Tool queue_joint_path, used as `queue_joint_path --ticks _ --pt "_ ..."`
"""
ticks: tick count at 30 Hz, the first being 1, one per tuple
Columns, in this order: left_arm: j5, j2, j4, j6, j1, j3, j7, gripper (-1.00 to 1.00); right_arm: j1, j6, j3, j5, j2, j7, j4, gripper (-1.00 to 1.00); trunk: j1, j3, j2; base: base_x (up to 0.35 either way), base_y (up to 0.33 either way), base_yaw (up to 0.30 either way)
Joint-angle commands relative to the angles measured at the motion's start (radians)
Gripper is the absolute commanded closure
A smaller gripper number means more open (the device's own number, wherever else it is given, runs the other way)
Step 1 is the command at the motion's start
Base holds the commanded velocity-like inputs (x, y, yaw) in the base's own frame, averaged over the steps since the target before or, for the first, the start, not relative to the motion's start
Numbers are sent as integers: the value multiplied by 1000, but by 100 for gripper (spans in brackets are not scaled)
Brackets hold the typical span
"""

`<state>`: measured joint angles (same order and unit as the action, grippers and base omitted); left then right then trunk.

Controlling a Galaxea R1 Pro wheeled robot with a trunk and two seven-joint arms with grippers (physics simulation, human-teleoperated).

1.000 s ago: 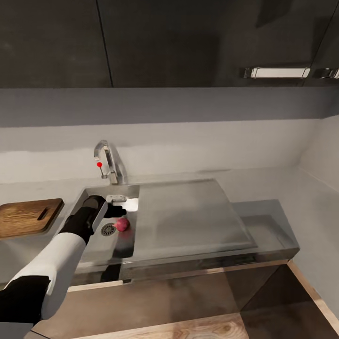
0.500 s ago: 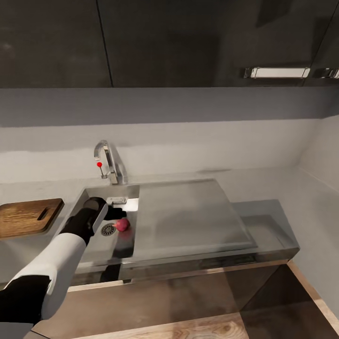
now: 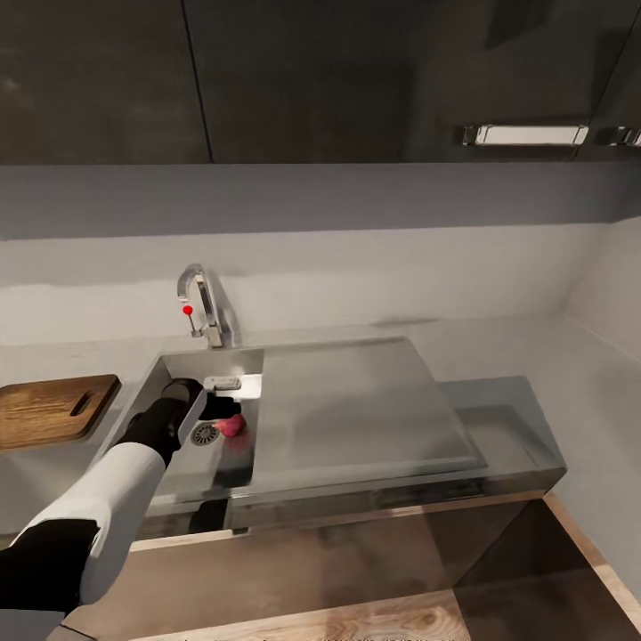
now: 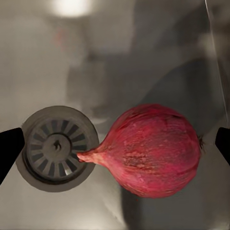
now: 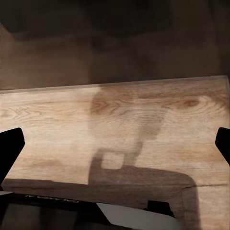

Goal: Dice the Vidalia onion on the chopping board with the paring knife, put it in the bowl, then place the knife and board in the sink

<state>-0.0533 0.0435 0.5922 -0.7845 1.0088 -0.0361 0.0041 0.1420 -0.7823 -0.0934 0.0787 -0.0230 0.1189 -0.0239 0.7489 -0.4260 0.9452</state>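
Observation:
A reddish-pink onion (image 3: 232, 426) lies on the sink (image 3: 182, 365) floor beside the round drain (image 3: 205, 434). My left gripper (image 3: 216, 411) reaches down into the basin just above it, open. In the left wrist view the onion (image 4: 151, 149) sits large between the two spread black fingertips (image 4: 9, 151), its pointed tip toward the drain (image 4: 56, 148). The brown wooden chopping board (image 3: 49, 409) with its handle hole rests on the grey countertop (image 3: 570, 401) left of the sink. My right gripper (image 5: 115, 143) hangs open over wooden floor. Knife and bowl are out of view.
A chrome faucet (image 3: 203, 307) with a red-tipped lever stands behind the basin. A steel drainboard (image 3: 356, 409) stretches right of the basin. Dark wall cabinets (image 3: 312, 80) hang above, one with a metal bar handle (image 3: 525, 135). Wood floor (image 5: 120, 124) lies below the counter front.
My left gripper has sunk lower into the basin, closing in on the onion. The onion has not moved.

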Motion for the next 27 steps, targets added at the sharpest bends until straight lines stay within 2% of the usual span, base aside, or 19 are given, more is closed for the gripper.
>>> queue_joint_path --ticks 1,27 --pt "-5 1 1 -4 1 -4 0 -100 1 -3 -8 9 0 2 1 -100 0 -2 1 0 0 0" --pt "-8 -4 -3 -2 1 -7 0 -100 1 -3 -8 9 -2 -1 1 -100 0 -37 1 0 0 0"
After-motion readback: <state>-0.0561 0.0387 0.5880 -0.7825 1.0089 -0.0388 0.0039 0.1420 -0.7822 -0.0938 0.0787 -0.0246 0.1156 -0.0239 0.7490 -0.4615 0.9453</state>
